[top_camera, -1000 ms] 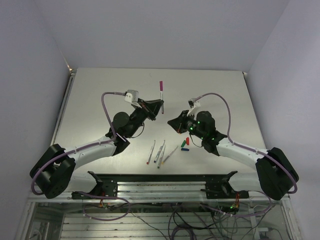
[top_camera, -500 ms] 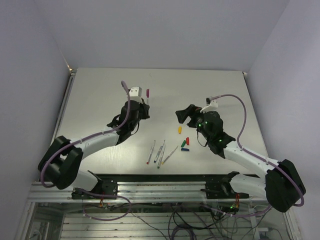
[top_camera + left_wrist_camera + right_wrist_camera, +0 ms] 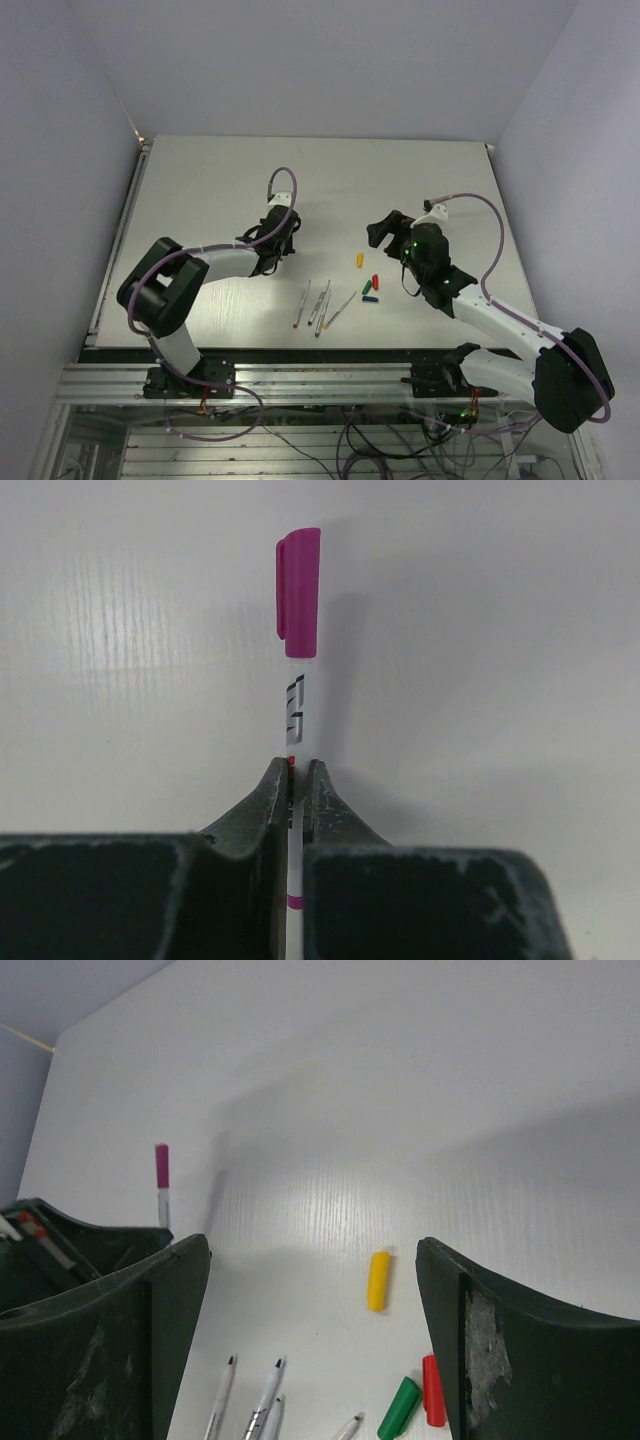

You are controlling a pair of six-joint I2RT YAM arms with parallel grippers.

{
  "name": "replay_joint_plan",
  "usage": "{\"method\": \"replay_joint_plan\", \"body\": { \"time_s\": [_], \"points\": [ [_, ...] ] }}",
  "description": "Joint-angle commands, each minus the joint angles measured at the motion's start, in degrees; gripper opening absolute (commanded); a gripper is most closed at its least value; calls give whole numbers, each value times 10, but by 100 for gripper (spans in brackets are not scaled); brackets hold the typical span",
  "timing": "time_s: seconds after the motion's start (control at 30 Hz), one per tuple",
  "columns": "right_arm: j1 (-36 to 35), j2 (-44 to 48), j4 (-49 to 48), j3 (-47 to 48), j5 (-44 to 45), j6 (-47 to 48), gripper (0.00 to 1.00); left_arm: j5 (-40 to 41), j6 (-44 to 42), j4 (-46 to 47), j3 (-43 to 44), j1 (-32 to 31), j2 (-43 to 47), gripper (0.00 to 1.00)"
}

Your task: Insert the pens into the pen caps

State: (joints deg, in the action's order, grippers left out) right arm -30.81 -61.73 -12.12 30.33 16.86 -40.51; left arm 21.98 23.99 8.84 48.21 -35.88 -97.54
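Note:
My left gripper (image 3: 297,765) is shut on a white pen (image 3: 295,705) that wears a magenta cap (image 3: 299,590); the pen is low over the table, pointing away from me. From above, the left gripper (image 3: 288,228) sits left of centre. My right gripper (image 3: 385,232) is open with nothing between its fingers (image 3: 312,1245). Below it lie a yellow pen cap (image 3: 378,1280) (image 3: 359,260), a green cap (image 3: 400,1407) (image 3: 367,287) and a red cap (image 3: 431,1390) (image 3: 375,281). Several uncapped pens (image 3: 318,305) (image 3: 265,1400) lie together nearer the front edge.
The white table (image 3: 200,180) runs to grey walls at the back and both sides. The right wrist view also catches the magenta-capped pen (image 3: 161,1175) sticking out past the left gripper's black body (image 3: 60,1235). A black rail (image 3: 320,355) lines the near edge.
The left arm has swung left and down with the capped pen, from raised mid-table to low over the surface. The right gripper has opened and drawn back to the right, uncovering the yellow cap.

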Motion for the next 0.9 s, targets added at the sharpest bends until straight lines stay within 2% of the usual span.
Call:
{"method": "replay_joint_plan", "body": {
  "time_s": [0.0,0.13,0.2,0.37,0.4,0.6,0.87],
  "points": [
    [0,33,35,10,46,13,83,-4,-5,1,18,6,-19,12],
    [0,51,44,4,52,13,82,0,-7,-5,25,6,-32,13],
    [0,55,45,1,52,12,81,1,-4,-9,25,5,-34,20],
    [0,56,43,-5,46,9,80,0,3,-12,21,6,-38,46],
    [0,56,43,-5,45,9,80,0,3,-12,20,6,-36,55],
    [0,56,45,-3,47,14,79,1,2,-14,12,6,3,80],
    [0,47,70,3,67,10,74,-12,7,-45,-7,6,98,83]
  ]
}}
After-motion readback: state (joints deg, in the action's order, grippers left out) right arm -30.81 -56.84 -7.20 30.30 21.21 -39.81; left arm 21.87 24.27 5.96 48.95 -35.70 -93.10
